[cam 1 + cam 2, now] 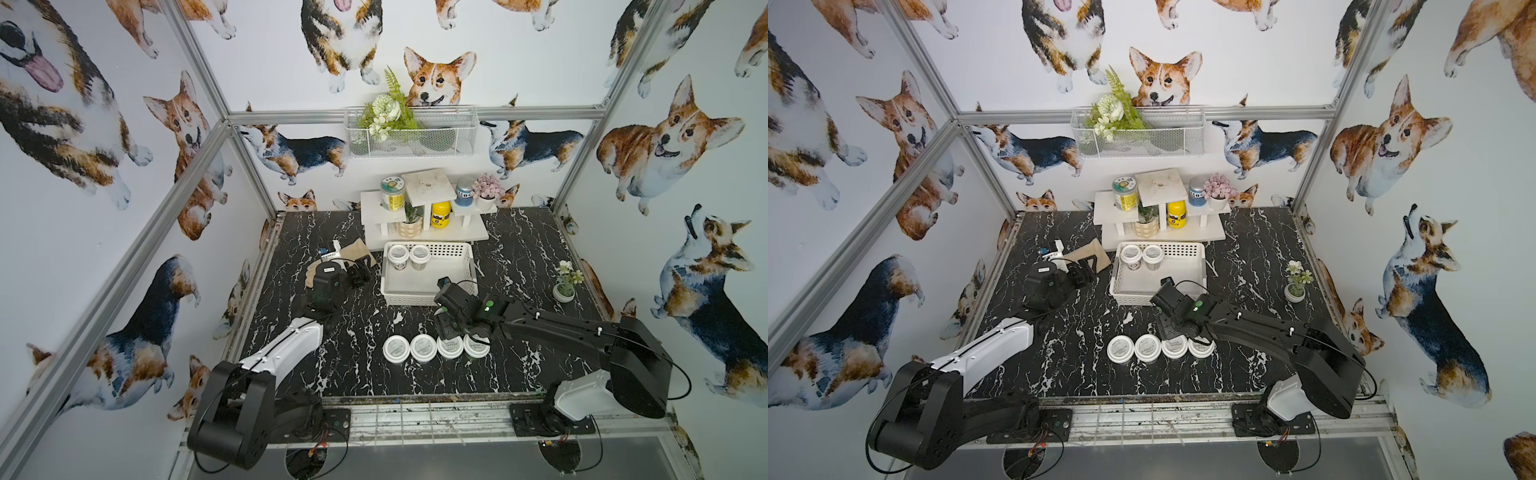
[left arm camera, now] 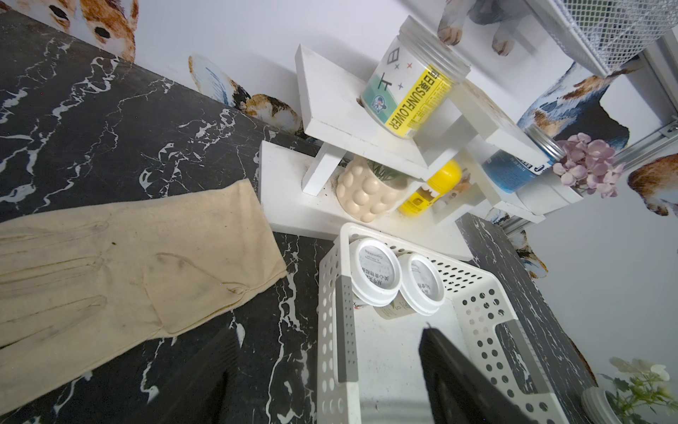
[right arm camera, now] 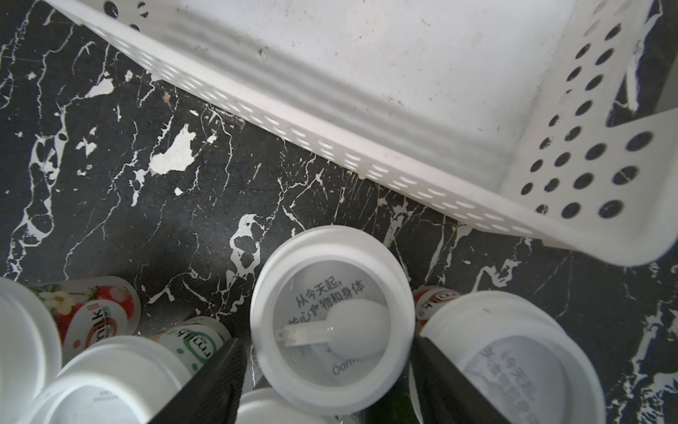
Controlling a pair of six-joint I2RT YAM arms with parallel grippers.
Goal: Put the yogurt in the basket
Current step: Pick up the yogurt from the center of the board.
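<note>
The white perforated basket sits mid-table, with two yogurt jars in its far-left corner; they also show in the left wrist view. A row of several yogurt jars stands in front of the basket. My right gripper is just behind that row, its fingers against both sides of one yogurt, which sits higher than its neighbours. My left gripper is open and empty, in the air left of the basket.
A beige glove lies left of the basket. Behind the basket stands a white tiered shelf with a sunflower jar, a yellow bottle and pots. A small flower pot stands on the right.
</note>
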